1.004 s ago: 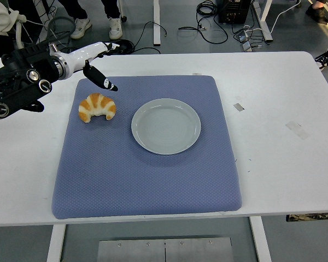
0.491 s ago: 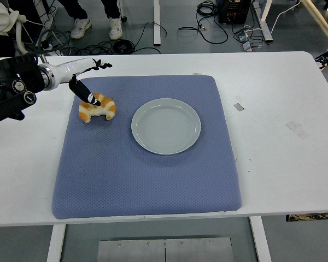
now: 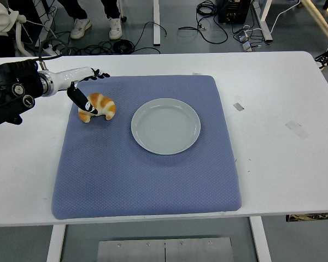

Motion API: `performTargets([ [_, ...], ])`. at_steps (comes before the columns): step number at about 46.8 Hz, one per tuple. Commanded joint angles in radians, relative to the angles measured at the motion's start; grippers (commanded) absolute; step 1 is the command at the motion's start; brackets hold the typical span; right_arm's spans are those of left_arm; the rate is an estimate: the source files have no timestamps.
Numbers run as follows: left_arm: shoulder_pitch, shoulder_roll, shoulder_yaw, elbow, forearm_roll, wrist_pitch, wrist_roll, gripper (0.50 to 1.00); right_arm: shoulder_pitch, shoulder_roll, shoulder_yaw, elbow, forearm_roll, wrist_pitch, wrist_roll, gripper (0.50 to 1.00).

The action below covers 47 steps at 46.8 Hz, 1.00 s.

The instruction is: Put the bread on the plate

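A golden croissant (image 3: 100, 105) lies on the blue mat (image 3: 147, 174), left of an empty pale grey plate (image 3: 165, 126). My left hand (image 3: 86, 87) reaches in from the left edge and hovers right over the croissant. Its black thumb points down across the bread's left part, and the other fingers stretch out behind it along the mat's far edge. The hand is spread and holds nothing. The right arm does not show.
The mat sits on a white table (image 3: 279, 158) with bits of tape on its right side. Beyond the far edge are cables on the floor, table legs and a person's shoes (image 3: 81, 26).
My left hand has drawn back to the left and dropped lower, from behind the croissant to directly over it. Croissant and plate have stayed put.
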Motion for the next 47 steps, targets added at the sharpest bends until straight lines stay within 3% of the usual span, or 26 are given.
performTargets([
  [1,0.0,0.0,0.012,0.003,0.0,0.0,0.0,0.966,-0.001,0.0,0.001,0.0,-0.001,0.0,0.001,1.0],
  [28,0.033,-0.058,0.011,0.069,-0.001,0.008,-0.002,0.952,0.0,0.0,-0.001,0.0,0.0,0.0,-0.001,1.0],
  [34,0.032,-0.061,0.012,0.072,0.0,0.017,-0.003,0.853,-0.001,0.0,-0.001,0.0,0.0,0.0,0.001,1.0],
  [40,0.035,-0.069,0.012,0.073,0.006,0.02,-0.003,0.809,0.0,0.0,0.001,0.0,0.0,0.0,0.001,1.0],
  [44,0.036,-0.071,0.014,0.076,0.006,0.02,-0.005,0.644,0.0,0.0,0.0,0.0,-0.001,0.0,0.001,1.0],
  [47,0.035,-0.074,0.012,0.078,0.005,0.02,-0.006,0.59,0.0,0.0,0.0,0.0,0.0,0.0,-0.001,1.0],
])
